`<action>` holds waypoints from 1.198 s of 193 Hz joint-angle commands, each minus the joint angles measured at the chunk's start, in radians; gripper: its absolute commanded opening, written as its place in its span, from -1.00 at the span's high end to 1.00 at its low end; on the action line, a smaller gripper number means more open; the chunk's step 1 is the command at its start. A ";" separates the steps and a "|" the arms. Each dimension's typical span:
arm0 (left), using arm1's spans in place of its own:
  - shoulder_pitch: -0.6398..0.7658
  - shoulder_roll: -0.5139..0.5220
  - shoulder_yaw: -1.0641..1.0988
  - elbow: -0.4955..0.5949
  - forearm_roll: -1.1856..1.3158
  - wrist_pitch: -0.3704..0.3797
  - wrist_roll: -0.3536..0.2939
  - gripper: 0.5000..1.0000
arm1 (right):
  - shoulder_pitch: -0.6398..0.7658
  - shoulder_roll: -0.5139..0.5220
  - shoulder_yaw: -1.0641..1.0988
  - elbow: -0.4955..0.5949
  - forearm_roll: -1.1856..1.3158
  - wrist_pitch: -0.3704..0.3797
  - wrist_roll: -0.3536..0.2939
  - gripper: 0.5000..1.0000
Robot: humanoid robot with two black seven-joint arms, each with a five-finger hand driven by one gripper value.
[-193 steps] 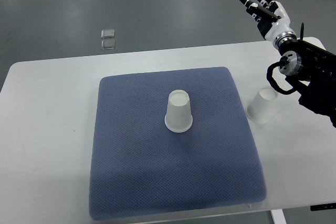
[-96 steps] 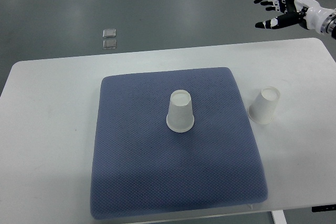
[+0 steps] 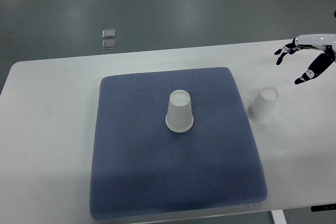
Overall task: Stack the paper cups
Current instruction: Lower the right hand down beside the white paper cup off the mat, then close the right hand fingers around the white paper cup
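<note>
Two upside-down white paper cups are seen: one [image 3: 263,105] on the white tabletop [image 3: 47,129] just below-left of the white-and-black right hand [image 3: 310,56], the other [image 3: 179,111] farther left on the blue-grey quilted mat [image 3: 173,171]. The hand is held with fingers spread, nothing grasped.

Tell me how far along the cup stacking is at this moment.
Nothing is stacked yet. One paper cup stands upside down on the blue mat; the second cup stands upside down on the white table, just off the mat's right edge. The right hand hovers open at the right edge, holding nothing. Grasping a cup and placing it over the other is left.
</note>
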 commanded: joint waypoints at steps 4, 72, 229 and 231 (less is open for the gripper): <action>0.000 0.000 0.000 0.000 0.000 0.000 0.000 -1.00 | -0.003 0.035 -0.010 0.006 -0.089 -0.030 0.000 -0.66; 0.000 0.000 0.000 0.000 0.000 0.000 0.000 -1.00 | -0.014 0.084 -0.069 0.004 -0.150 -0.139 -0.003 -0.65; 0.000 0.000 0.000 0.000 0.000 0.000 0.000 -1.00 | -0.100 0.183 -0.138 -0.013 -0.244 -0.300 -0.009 -0.60; 0.000 0.000 0.000 0.000 0.000 0.000 0.000 -1.00 | -0.101 0.183 -0.138 -0.013 -0.244 -0.303 -0.009 -0.60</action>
